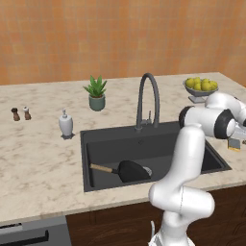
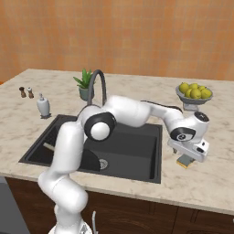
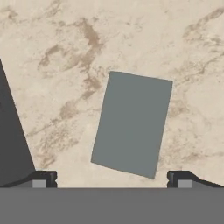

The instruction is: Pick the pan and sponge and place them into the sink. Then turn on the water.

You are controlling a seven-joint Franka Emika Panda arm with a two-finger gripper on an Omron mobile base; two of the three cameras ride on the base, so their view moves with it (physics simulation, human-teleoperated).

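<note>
The black pan point(image 1: 132, 170) with its wooden handle lies inside the dark sink point(image 1: 110, 139); in the right base view the arm covers most of the pan point(image 2: 91, 162). The sponge point(image 2: 185, 160) lies flat on the counter just right of the sink point(image 2: 132, 151). My gripper point(image 2: 189, 154) hangs directly above it, pointing down. In the hand view the sponge's grey-green face point(image 3: 132, 123) lies between my open gripper's point(image 3: 111, 178) fingertips point(image 3: 43, 178), untouched. The arched faucet point(image 1: 146, 98) stands behind the basin, and no water runs from it.
A bowl of lemons point(image 1: 201, 86) stands on the counter behind the gripper. A potted plant point(image 1: 96, 93), a soap dispenser point(image 1: 66, 124) and two small shakers point(image 1: 20, 114) stand left of the faucet. The sink's dark edge point(image 3: 11, 140) lies left of the sponge.
</note>
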